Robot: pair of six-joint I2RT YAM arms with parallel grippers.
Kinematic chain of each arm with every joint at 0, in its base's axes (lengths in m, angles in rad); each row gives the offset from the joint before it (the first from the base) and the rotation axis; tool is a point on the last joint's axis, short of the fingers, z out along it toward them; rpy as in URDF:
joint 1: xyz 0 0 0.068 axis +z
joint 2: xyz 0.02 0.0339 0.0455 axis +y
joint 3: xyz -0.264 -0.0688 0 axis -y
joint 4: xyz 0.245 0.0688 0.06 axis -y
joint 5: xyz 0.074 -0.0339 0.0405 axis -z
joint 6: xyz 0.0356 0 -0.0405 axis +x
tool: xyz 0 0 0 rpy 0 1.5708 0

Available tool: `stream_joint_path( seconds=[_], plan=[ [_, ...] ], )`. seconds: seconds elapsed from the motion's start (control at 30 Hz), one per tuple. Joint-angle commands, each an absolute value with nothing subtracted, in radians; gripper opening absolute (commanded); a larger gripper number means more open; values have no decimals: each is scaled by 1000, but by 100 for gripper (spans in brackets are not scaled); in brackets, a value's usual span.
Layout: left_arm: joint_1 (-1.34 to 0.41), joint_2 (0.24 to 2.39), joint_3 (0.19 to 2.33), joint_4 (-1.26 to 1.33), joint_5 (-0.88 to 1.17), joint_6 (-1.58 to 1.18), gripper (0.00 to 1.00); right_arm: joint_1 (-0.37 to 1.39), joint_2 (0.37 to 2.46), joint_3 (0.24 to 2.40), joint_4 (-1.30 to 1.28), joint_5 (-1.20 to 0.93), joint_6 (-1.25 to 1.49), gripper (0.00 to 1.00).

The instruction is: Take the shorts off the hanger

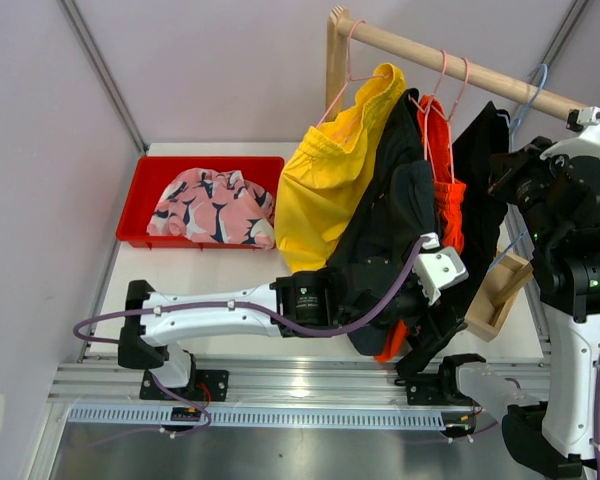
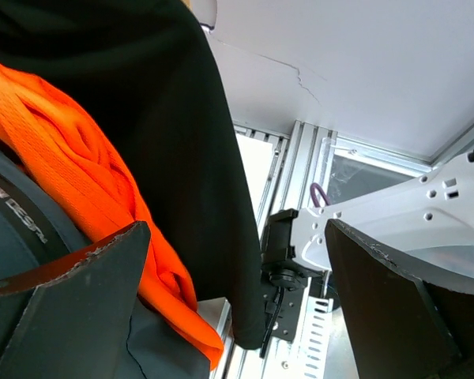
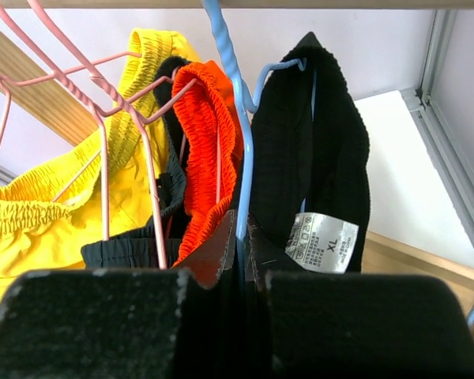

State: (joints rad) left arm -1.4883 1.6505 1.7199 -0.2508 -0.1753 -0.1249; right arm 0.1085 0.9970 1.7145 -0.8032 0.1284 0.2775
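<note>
Left wrist view: left hand [image 2: 233, 229] spread wide beside orange shorts [image 2: 79, 158].

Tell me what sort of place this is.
Likely a robot lab test cell, not a home: arms bolted to an aluminium rail, plain white walls, and a wooden rod hung with shorts beside a red bin.

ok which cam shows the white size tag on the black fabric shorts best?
Right wrist: white size tag on the black fabric shorts faces the lens, XL readable. Top external and left wrist show dark fabric, no tag.
</note>
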Motion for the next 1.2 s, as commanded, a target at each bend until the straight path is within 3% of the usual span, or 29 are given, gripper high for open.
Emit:
stream_joint_path(
  seconds=[0.0, 0.87, 1.07, 1.17],
  plan=[
    [-1497, 1601, 1713, -187, -150, -153, 99, 107, 991, 1784, -699, 184, 301, 0],
    [-1548, 1673, 1769, -91, -80, -187, 99, 94, 808, 1764, -911, 40, 500, 0],
    [-1571, 1718, 1793, -69, -86, -207, 94, 80, 807, 1793, -936, -21, 525, 0],
    [-1575, 1735, 1792, -45, -116, -213, 86, 72, 807, 1815, -954, -47, 535, 0]
  ],
)
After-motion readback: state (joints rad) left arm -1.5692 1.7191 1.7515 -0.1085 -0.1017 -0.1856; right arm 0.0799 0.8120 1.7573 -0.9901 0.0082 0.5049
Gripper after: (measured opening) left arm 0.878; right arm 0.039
